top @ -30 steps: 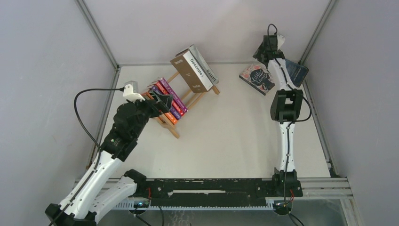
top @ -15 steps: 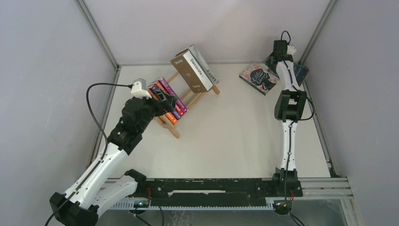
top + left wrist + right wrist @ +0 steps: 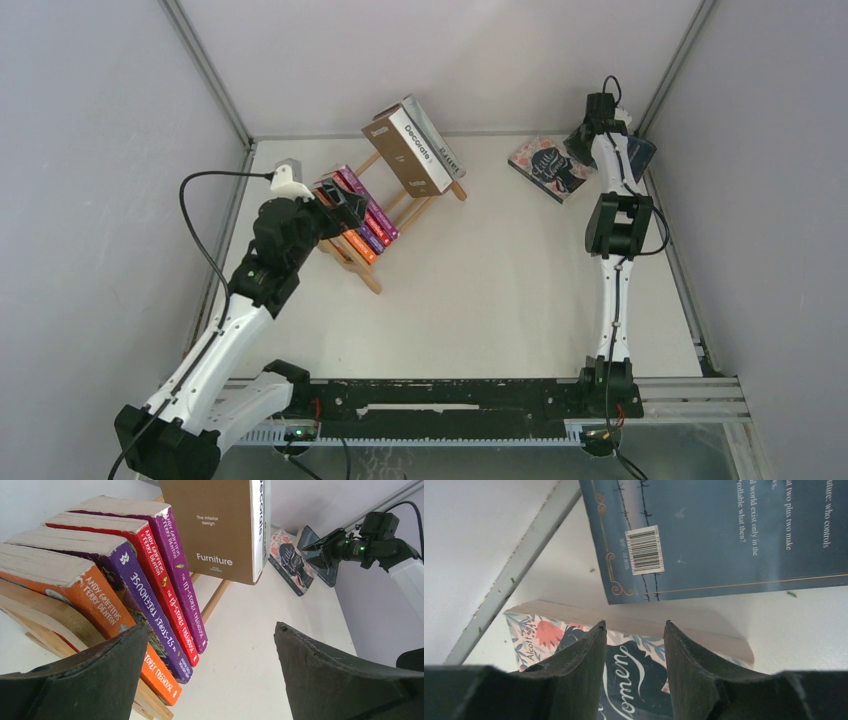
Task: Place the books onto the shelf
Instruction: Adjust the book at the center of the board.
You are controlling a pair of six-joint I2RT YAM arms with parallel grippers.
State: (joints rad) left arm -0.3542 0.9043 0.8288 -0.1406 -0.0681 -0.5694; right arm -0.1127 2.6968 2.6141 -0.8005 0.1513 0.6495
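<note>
Where the overhead camera looked down, the shelf [image 3: 432, 203] stood at an angle on the far left part of the table [image 3: 480, 290]. A thick brown book [image 3: 400, 152] and a grey-white book [image 3: 437, 143] stood upright at its far end, and a row of paperbacks [image 3: 362, 212] leaned together at its near-left end. The left gripper [image 3: 348, 212] hovered just beside those paperbacks. In the far right corner an illustrated book [image 3: 545, 165] lay flat on the table, a dark blue book [image 3: 636, 152] lay just to its right, and the right gripper [image 3: 585, 135] hung between them.

In the left wrist view, that gripper's dark fingers [image 3: 90, 680] were spread wide and held nothing. Beyond them an orange paperback [image 3: 95, 602], a purple paperback [image 3: 142, 597], a red paperback [image 3: 159, 582] and a second purple paperback [image 3: 182, 580] stood side by side, spines outward. The brown book rose behind them. The two loose books lay far off to the right.

In the right wrist view, the fingers [image 3: 574, 665] stood a moderate gap apart with nothing gripped, poised over the illustrated book's page edge. The dark blue book's back cover, with its barcode, lay just beyond. Whether the two books touched could not be told.
</note>
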